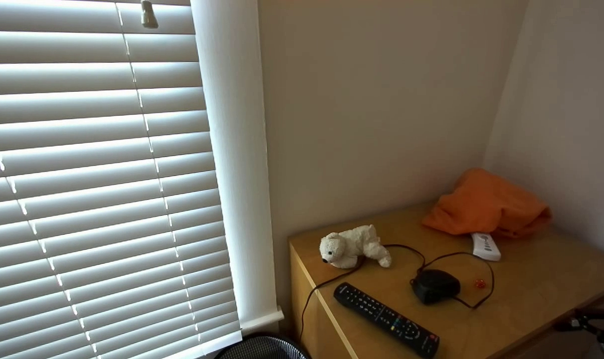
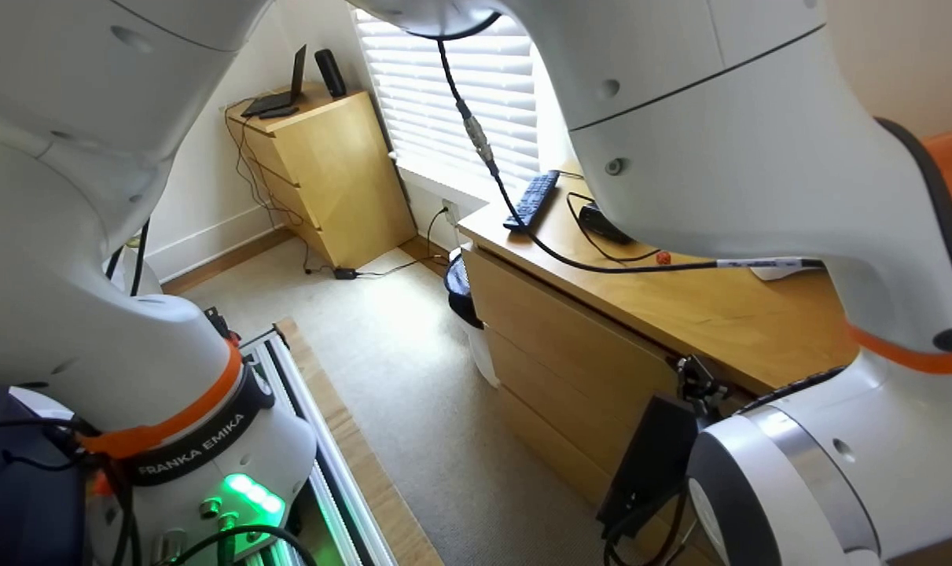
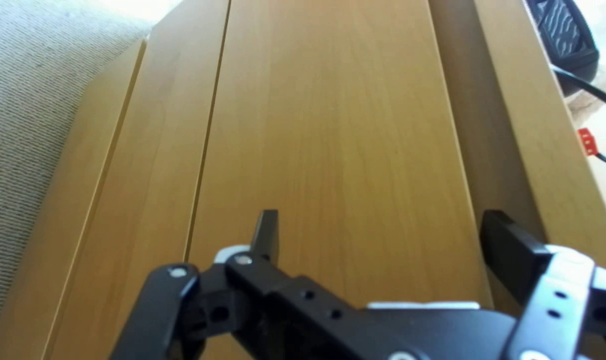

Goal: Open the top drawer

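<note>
The top drawer (image 3: 343,125) is a wide light-wood front of the dresser in the wrist view. It also shows in an exterior view (image 2: 562,322). A dark recessed gap (image 3: 475,115) runs between its upper edge and the dresser top (image 2: 727,314). The drawer looks shut. My gripper (image 3: 383,215) is open and holds nothing. One black finger is over the gap at the drawer's upper edge; the other is in front of the drawer face. I cannot tell whether either touches. The gripper also shows beside the gap in both exterior views (image 2: 692,377) (image 1: 591,324), partly hidden.
On the dresser top are a black remote (image 1: 386,319), a white toy bear (image 1: 354,247), a black mouse-like object (image 1: 435,285) with a cable, a white remote (image 1: 486,248) and an orange cloth (image 1: 486,204). Lower drawers (image 3: 167,125) lie below. A bin (image 2: 464,291) stands beside the dresser.
</note>
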{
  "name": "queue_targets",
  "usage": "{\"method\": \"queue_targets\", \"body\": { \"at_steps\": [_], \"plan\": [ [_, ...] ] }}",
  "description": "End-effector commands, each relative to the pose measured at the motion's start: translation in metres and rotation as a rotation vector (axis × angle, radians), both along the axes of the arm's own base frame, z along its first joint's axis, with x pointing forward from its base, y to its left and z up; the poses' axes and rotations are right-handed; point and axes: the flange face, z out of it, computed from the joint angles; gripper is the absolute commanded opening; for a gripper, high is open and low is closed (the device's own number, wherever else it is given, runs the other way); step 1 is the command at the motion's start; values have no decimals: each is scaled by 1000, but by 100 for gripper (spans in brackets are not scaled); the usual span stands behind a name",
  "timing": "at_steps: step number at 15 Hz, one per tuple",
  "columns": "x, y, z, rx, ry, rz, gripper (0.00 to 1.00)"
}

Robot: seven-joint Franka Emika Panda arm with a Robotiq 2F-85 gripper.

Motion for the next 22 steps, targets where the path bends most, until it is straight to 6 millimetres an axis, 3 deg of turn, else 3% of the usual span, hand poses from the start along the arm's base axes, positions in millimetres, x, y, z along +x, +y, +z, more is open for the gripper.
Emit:
{"method": "queue_targets", "body": {
  "at_steps": [1, 13, 22],
  "plan": [
    [-45, -21, -26, -48, 152, 24, 100],
    [-86, -31, -9, -3, 295, 115, 100],
    [-78, -36, 28, 48, 517, 152, 100]
  ]
}}
